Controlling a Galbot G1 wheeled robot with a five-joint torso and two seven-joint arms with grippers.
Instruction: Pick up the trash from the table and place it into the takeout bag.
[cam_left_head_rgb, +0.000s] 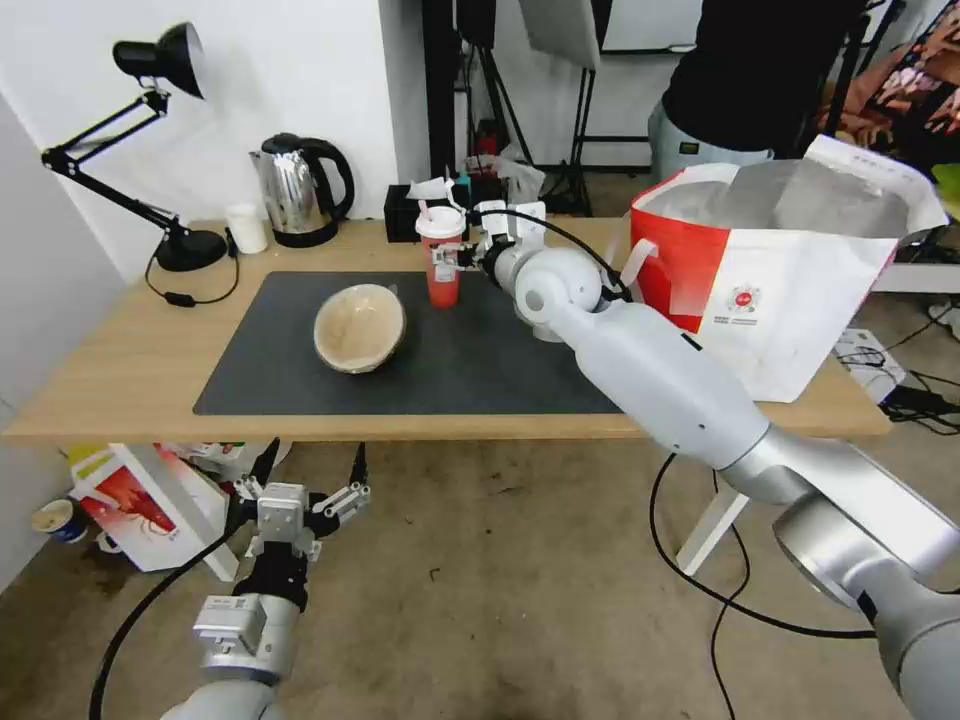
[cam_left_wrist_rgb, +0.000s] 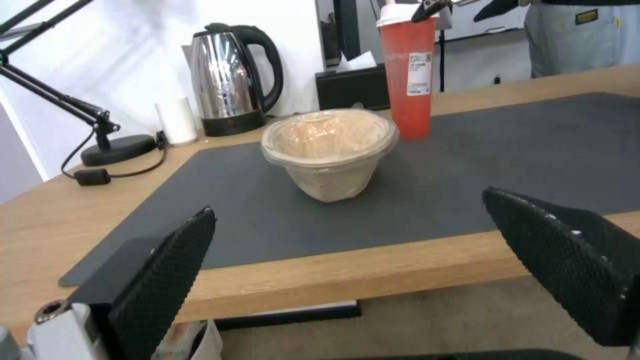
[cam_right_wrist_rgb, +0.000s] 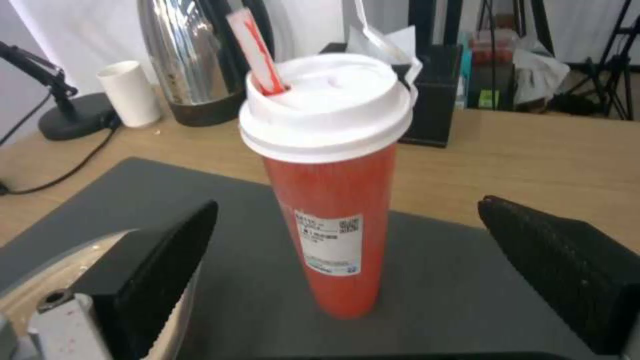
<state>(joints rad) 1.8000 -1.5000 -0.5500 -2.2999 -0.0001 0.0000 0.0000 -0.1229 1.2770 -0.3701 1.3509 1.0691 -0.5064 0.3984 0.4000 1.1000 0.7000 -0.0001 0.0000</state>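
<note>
A red drink cup (cam_left_head_rgb: 441, 262) with white lid and straw stands upright at the back of the dark mat (cam_left_head_rgb: 480, 370) on the table (cam_left_head_rgb: 120, 370). My right gripper (cam_left_head_rgb: 466, 254) reaches it from the right. In the right wrist view the cup (cam_right_wrist_rgb: 333, 210) stands between the open gripper's (cam_right_wrist_rgb: 348, 206) fingers, untouched by either. A tan paper bowl (cam_left_head_rgb: 360, 327) stands upright on the mat's left half. The takeout bag (cam_left_head_rgb: 790, 270) stands open at the table's right end. My left gripper (cam_left_head_rgb: 308, 478) is open in front of the table's front edge, facing the bowl (cam_left_wrist_rgb: 330, 150).
Along the back edge stand a black desk lamp (cam_left_head_rgb: 165, 150), a small white cup (cam_left_head_rgb: 246, 228), a steel kettle (cam_left_head_rgb: 300, 190) and a black tissue box (cam_left_head_rgb: 405, 215). A red-and-white carton (cam_left_head_rgb: 140, 500) sits on the floor under the table's left end. Cables trail on the floor at right.
</note>
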